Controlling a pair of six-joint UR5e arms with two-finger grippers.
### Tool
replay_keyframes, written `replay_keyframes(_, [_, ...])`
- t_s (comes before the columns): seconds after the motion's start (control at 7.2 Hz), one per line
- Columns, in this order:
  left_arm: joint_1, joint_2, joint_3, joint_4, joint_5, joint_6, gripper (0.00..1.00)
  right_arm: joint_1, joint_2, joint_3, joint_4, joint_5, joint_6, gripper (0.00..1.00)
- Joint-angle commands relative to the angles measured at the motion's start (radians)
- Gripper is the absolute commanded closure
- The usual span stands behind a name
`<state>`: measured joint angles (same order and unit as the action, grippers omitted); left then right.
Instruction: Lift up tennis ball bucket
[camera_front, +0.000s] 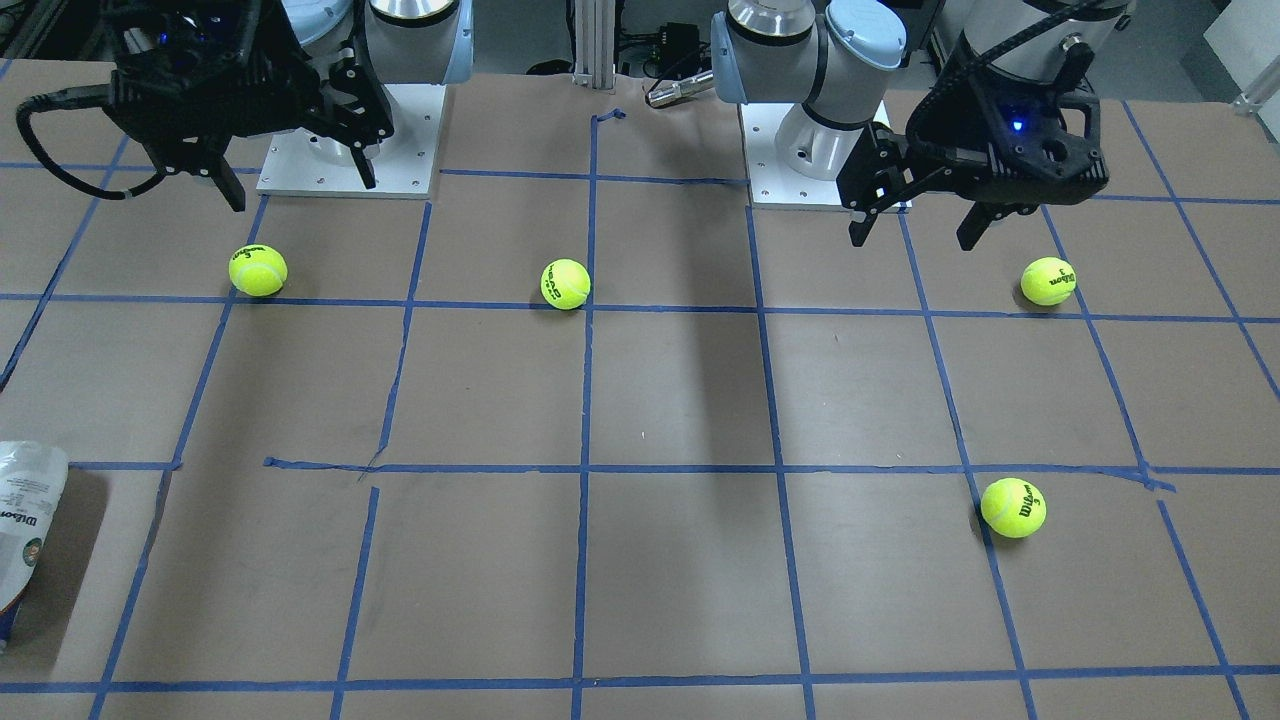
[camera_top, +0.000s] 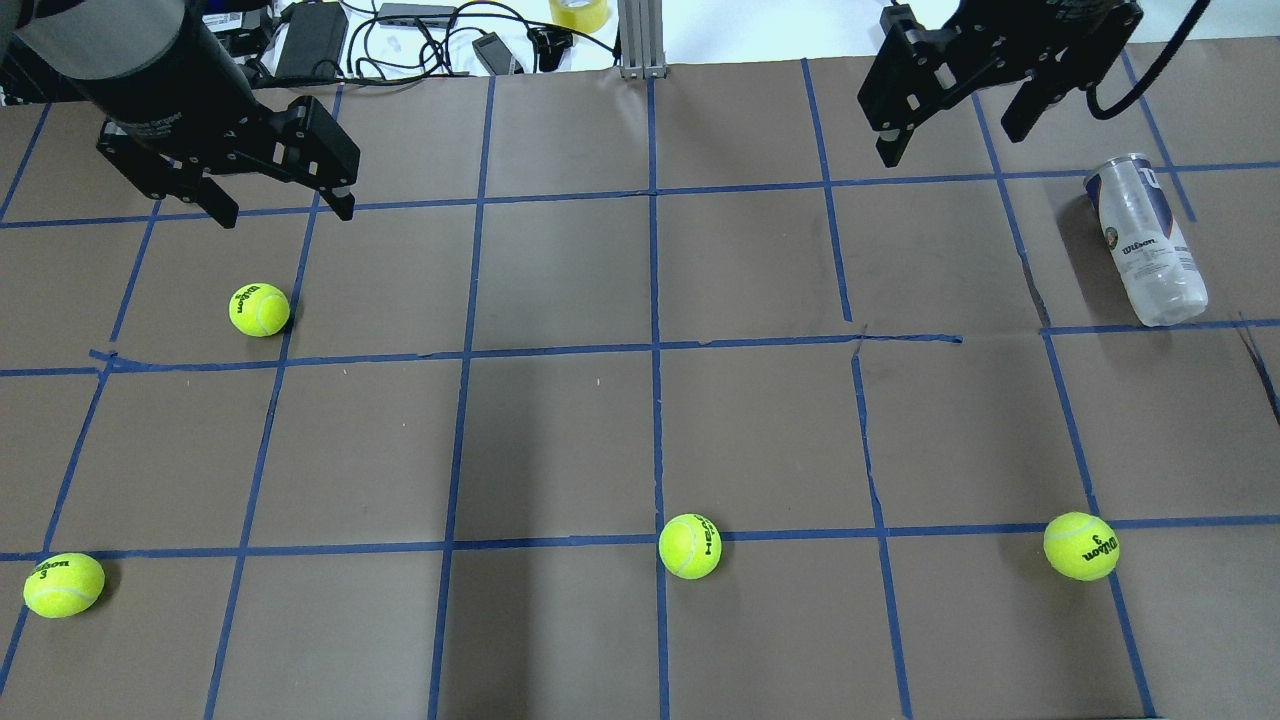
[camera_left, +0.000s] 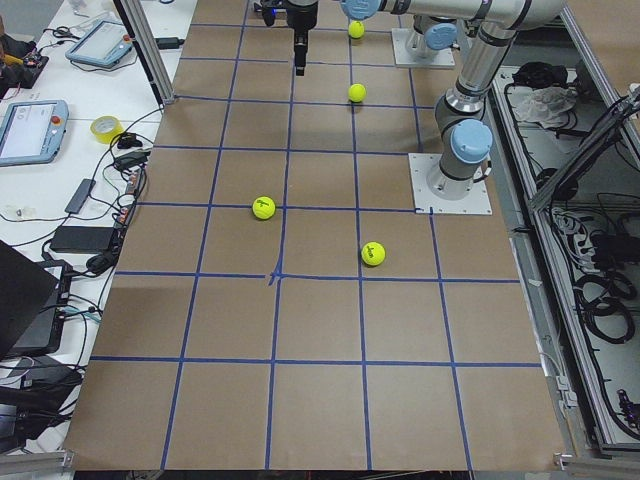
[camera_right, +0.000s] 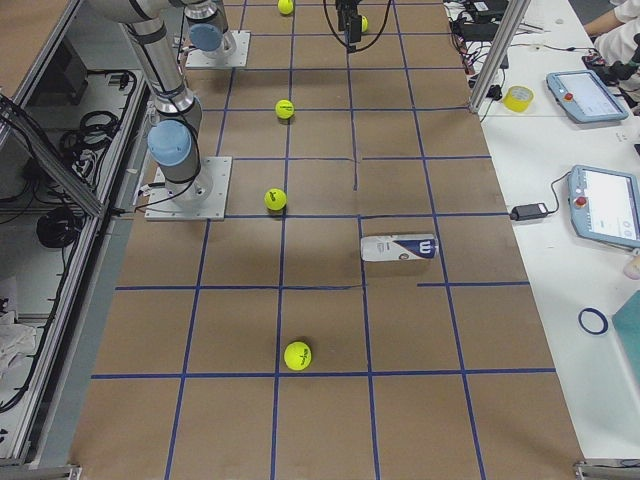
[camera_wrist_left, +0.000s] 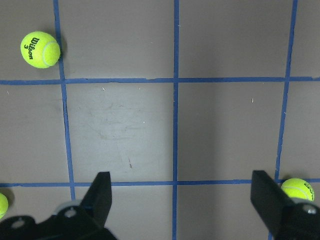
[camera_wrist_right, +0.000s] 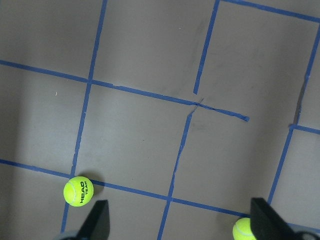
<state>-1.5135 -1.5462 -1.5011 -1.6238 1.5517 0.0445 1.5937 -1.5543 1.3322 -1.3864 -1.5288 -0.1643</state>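
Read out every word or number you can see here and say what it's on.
"Wilson" and "W": tennis ball bucket.
"Wilson": middle tennis ball.
"Wilson 3": left far tennis ball.
Bucket's fine print: too small to read.

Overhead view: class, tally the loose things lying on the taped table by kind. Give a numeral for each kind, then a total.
Tennis balls: 4
Tennis ball bucket: 1
Total: 5
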Motion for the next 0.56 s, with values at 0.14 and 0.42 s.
replay_keyframes(0.14, [0.002, 0.003, 0.001, -0.008, 0.002, 0.000, 0.00, -0.012, -0.010, 0.001, 0.006, -0.007, 0.011, 0.00])
replay_keyframes(0.42, [0.002, 0.003, 0.001, -0.008, 0.002, 0.000, 0.00, -0.064, 0.005, 0.002, -0.009, 0.002, 0.006, 0.00])
